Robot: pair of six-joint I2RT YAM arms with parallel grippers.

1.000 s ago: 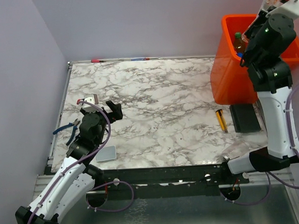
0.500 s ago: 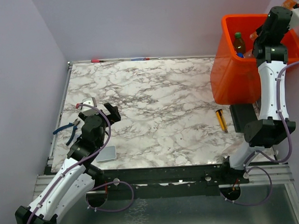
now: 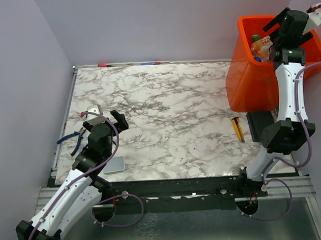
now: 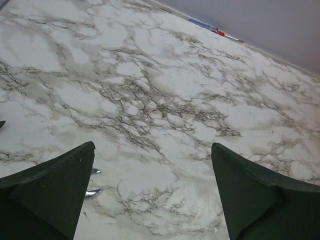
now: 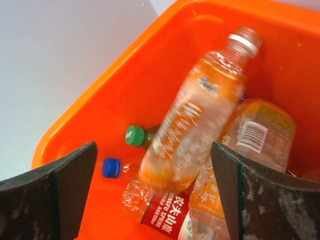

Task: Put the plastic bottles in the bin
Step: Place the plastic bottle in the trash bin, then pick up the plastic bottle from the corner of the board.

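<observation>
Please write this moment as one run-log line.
left gripper open, over table | right gripper open, above bin | bottles in bin

The right arm covers much of the bin (its right side runs off the picture). Thin coloured things on the worktop's far edge: too small to tell.

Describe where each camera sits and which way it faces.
Top external: above and behind the robot, looking down on the marble table; left arm and right arm show.
Left wrist: on the left arm, facing bare marble; left claw shows.
Right wrist: above the bin, looking in at bottles; right claw shows.
Shared: top and right wrist show the bin.
</observation>
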